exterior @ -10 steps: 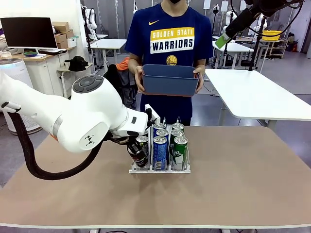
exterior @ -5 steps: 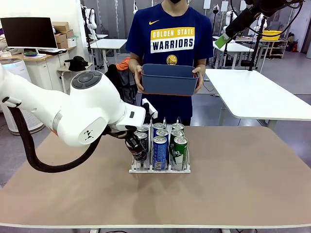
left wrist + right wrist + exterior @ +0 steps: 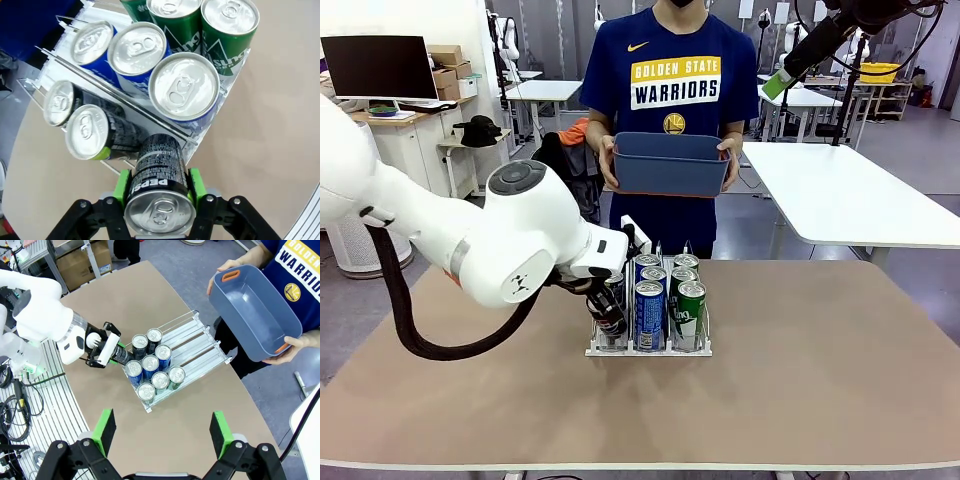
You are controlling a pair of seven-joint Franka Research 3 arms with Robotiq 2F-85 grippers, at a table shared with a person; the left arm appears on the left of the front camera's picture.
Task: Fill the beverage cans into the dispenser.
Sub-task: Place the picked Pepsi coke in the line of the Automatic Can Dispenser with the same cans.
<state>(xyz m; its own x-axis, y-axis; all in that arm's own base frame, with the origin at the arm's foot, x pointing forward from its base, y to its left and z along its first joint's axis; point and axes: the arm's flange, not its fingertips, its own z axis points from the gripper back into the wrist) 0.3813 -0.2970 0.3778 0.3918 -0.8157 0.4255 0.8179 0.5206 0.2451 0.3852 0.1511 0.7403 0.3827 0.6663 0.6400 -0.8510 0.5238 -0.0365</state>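
I am clenching my left gripper (image 3: 159, 192) on a black Pepsi can (image 3: 159, 192), its green pads (image 3: 120, 186) pressing on either side of the can's upper body, silver top towards my wrist camera. I am holding it tilted at the front end of the dispenser (image 3: 697, 347), at the mouth of the lane that already holds two black cans (image 3: 95, 130); whether its base is touching the lane floor, I cannot tell. The middle lane is carrying three blue cans (image 3: 184, 90) and the far lane the green cans (image 3: 229, 25), so I judge this to be the last slot and the task nearly done. The next move calls for straightening the can between the thin dividers, seating it on the white base just beside the black can behind it, then letting go and backing away without catching the rack. My right gripper (image 3: 162, 432) is hanging well above the table with its jaws spread wide and empty. Across the table the person is holding an empty blue-grey bin (image 3: 670, 165) in both hands.
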